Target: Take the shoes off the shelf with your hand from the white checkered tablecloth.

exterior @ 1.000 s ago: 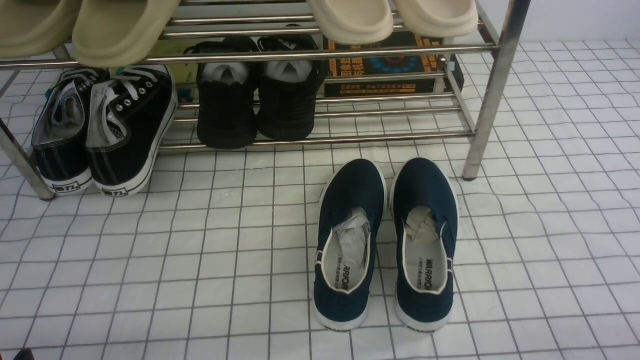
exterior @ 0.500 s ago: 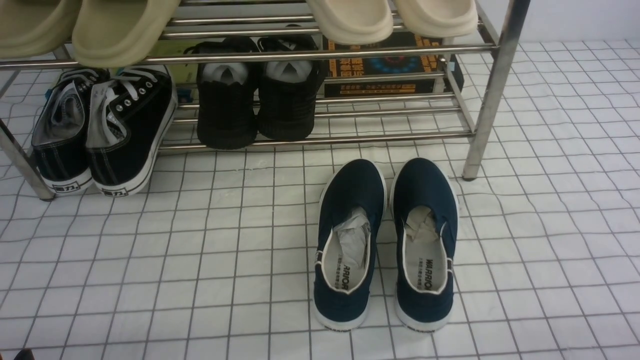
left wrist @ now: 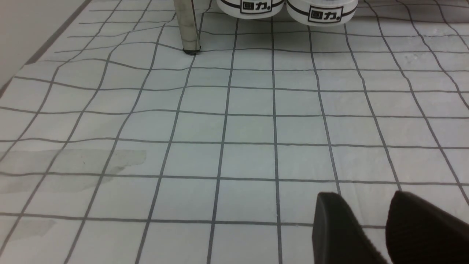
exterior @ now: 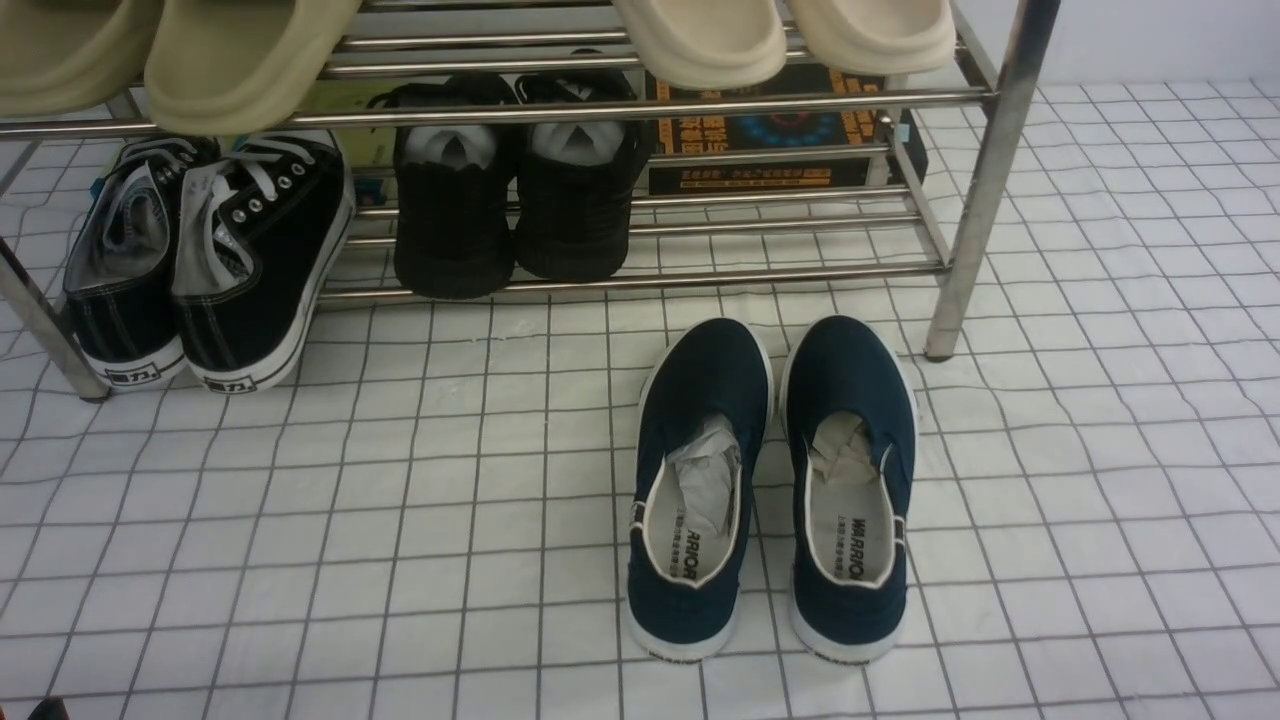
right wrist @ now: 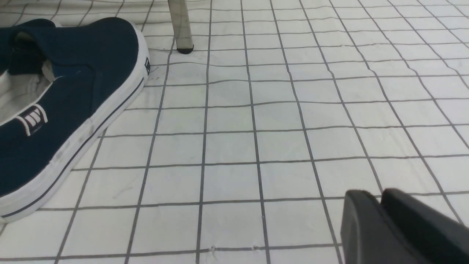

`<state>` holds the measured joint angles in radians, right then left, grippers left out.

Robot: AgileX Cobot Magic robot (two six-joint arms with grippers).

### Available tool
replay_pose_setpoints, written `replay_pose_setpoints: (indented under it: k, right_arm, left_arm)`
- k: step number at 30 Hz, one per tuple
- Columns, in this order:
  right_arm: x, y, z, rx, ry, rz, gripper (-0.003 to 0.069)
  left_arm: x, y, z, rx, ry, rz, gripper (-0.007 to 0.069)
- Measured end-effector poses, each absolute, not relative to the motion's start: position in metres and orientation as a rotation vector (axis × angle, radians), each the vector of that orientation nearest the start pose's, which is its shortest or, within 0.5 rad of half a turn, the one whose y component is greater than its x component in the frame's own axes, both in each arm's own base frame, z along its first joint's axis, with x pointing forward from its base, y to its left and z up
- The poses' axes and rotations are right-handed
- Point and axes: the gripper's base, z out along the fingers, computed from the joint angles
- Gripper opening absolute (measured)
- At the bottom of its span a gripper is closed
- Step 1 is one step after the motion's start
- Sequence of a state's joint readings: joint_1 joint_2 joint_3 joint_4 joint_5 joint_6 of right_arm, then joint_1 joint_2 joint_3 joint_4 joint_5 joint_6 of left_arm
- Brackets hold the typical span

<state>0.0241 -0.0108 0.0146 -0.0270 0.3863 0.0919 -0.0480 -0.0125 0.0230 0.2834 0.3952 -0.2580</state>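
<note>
The navy shoes (exterior: pixel 770 490) already stand side by side on the white checkered tablecloth (exterior: pixel 1100 480), just in front of the shelf (exterior: pixel 985 180) and near its right leg, so I judge the task almost finished, and the risks come from pulling the arms away. The right pincer (right wrist: pixel 381 216) lies low over the cloth beside the right shoe, apart from it, with its two black fingers nearly pressed together and nothing between them. If it swings toward the shoe while leaving, it could push the shoe crooked or knock it against the chrome leg. The left pincer (left wrist: pixel 388 223) rests well apart from the pair, its fingers a little spread and empty; if it drags, it could wrinkle the thin cloth, which is already creased. The shoes are soft canvas with smooth white rubber soles and crumpled paper inside, so they are light and slide easily. The shelf is made of shiny round metal tubes, hard and slippery. On it sit black lace-up sneakers (exterior: pixel 200 260), black slip-ons (exterior: pixel 515 190) and beige slippers (exterior: pixel 240 50).
</note>
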Motion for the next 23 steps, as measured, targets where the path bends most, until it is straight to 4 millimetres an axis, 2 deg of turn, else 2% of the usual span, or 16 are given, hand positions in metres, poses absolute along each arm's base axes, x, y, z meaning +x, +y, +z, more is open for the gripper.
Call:
replay_pose_setpoints:
  k: [23]
  right_arm:
    - [0.0521,0.0003,0.1742,0.047,1.873,0.053,0.0116]
  left_arm:
    - [0.0522,0.0073,0.1721,-0.025,1.874,0.071,0.0240]
